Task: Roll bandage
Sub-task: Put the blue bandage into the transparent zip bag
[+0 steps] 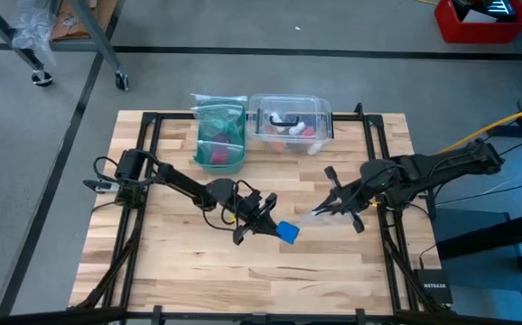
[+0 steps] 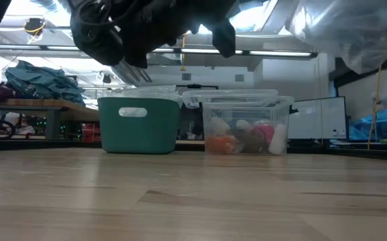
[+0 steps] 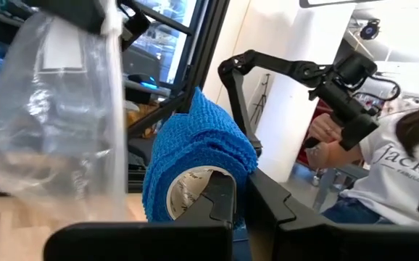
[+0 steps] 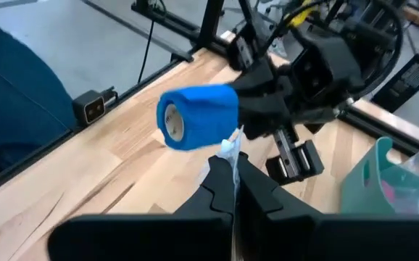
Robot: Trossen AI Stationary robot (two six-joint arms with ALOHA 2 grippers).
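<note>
From above, the left gripper (image 1: 270,226) clamps the bandage (image 1: 288,233), a blue roll, mid-table, while the right gripper (image 1: 324,209) pinches a clear plastic bag (image 1: 304,219) just beside it. The left wrist view shows fingers (image 3: 220,199) shut on the roll (image 3: 195,163). The right wrist view shows fingers (image 4: 224,181) closed on plastic (image 4: 230,145).

At mid-table (image 1: 171,253) we see the left pincer (image 1: 277,227) holding the bandage (image 1: 288,233), the right pincer (image 1: 320,212) just beside it. Behind them, the bin (image 1: 219,135) stands left of the box (image 1: 290,123).
</note>
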